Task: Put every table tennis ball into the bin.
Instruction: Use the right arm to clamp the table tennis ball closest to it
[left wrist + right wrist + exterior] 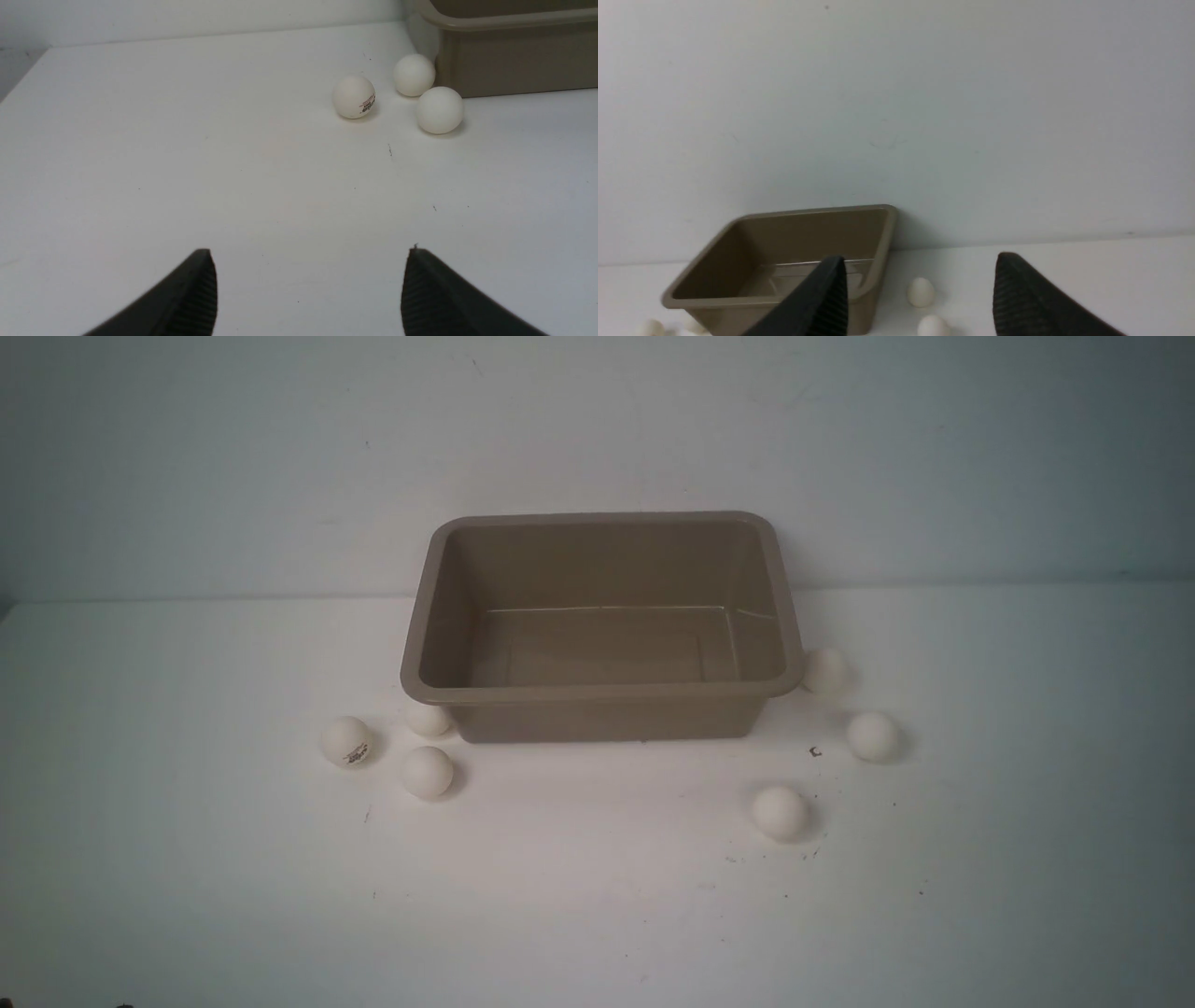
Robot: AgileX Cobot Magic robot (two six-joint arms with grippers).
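Table tennis balls (pixel 428 772): has either pincer got one?
No. My left pincer (pixel 309 251) gapes wide over the table (pixel 187 163), gripping nothing. My right pincer (pixel 920 256) stands parted too, nothing between its jaws.
Where are they, then?
All six lie on the table outside the bin (pixel 602 691): three by its front left corner, three off its right end.

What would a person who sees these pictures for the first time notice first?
The eye falls first on the rectangular grey-brown plastic bin, which stands empty in the middle of the white table, toward its far edge. Next come the six small off-white table tennis balls lying outside it. Three are by its near left corner, one of them with a dark printed mark, and three are by its right side.
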